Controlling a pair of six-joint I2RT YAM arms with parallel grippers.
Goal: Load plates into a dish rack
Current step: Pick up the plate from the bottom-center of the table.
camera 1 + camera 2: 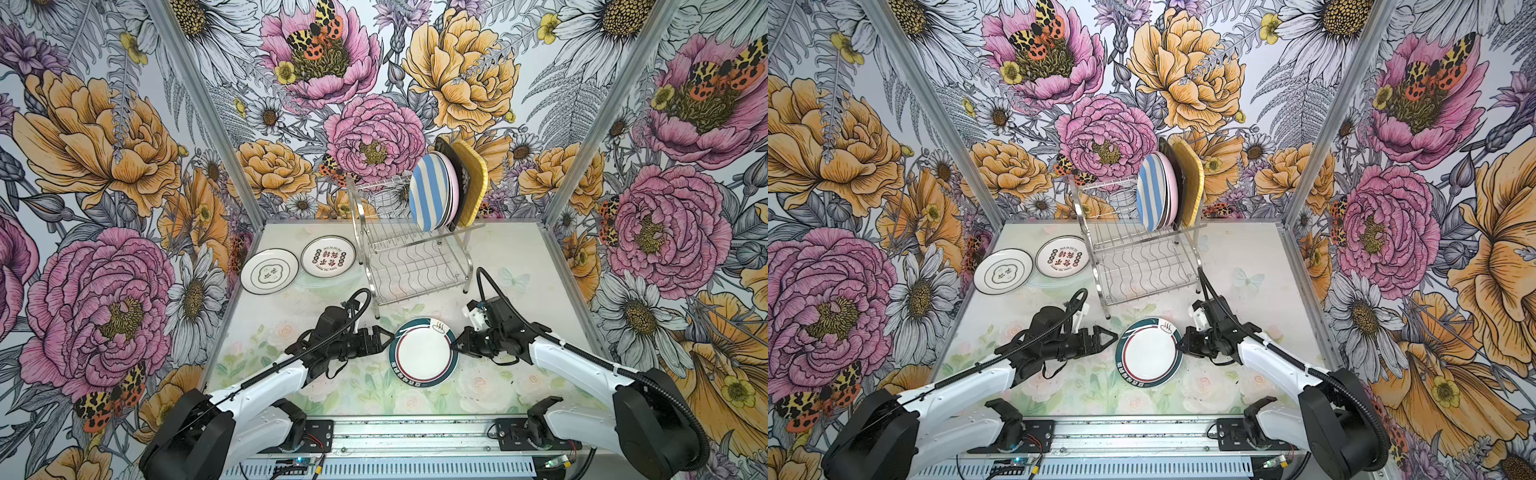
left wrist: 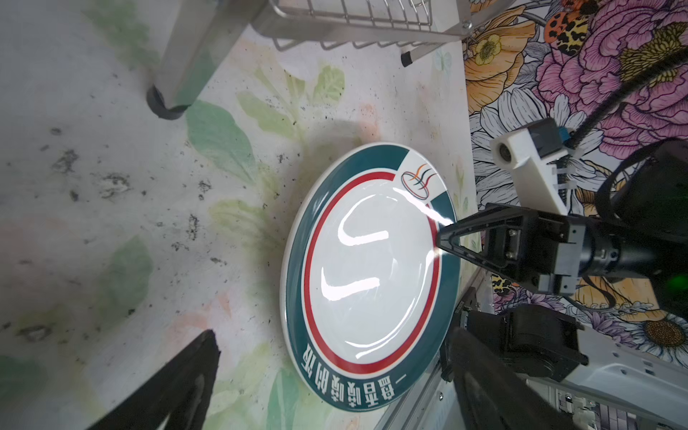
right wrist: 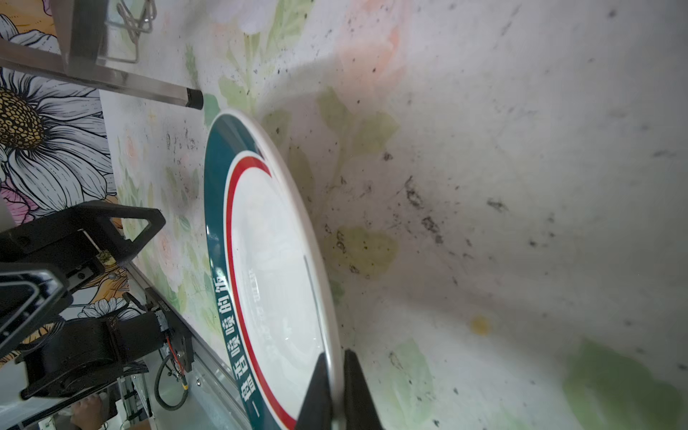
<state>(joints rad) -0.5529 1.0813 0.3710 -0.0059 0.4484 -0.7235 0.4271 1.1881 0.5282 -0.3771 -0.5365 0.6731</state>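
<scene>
The teal-rimmed plate [image 1: 424,353] [image 1: 1148,353] [image 2: 368,275] [image 3: 268,260] is on the table in front of the dish rack [image 1: 415,257] [image 1: 1142,257]. It looks tilted, with its right edge raised. My right gripper [image 1: 457,347] [image 1: 1179,345] [image 3: 333,357] is shut on that right rim. My left gripper [image 1: 386,337] [image 1: 1109,336] [image 2: 334,332] stands open at the plate's left rim, holding nothing. On the rack's upper tier stand the blue-striped plate [image 1: 428,195], a pink one [image 1: 452,187], a black one [image 1: 441,145] and the yellow one [image 1: 471,183].
Two white plates with black or red characters [image 1: 269,271] [image 1: 328,255] lie flat at the table's back left. The rack's front leg [image 2: 167,108] stands close to the teal-rimmed plate. A metal rail [image 1: 415,432] runs along the table's front edge. Flowered walls close in three sides.
</scene>
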